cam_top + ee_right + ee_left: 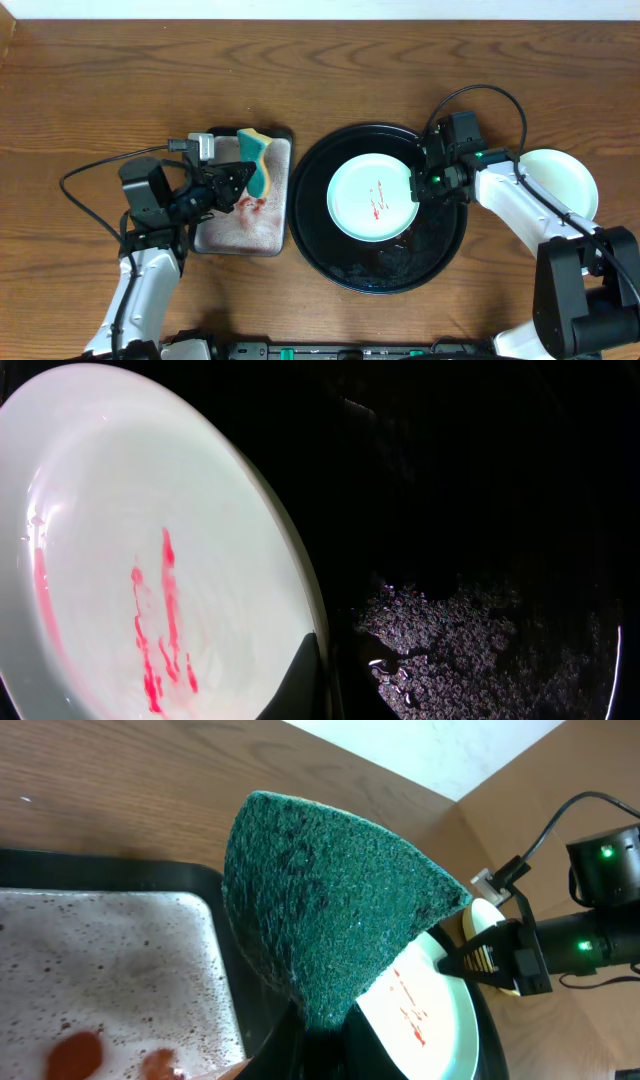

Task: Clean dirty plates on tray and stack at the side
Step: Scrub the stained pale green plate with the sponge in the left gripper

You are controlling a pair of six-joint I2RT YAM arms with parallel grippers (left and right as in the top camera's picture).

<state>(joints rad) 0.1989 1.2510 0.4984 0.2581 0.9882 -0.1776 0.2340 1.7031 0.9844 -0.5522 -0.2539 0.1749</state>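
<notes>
Now left jaws clamp sponge (258, 160) beside black tray (440, 238); right jaws pinch smeared plate (362, 198).

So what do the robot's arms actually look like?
The left arm and right arm are white tubes joined by chunky black housings. Each trails a looping black cable, and small green lights glow near the right wrist.
</notes>
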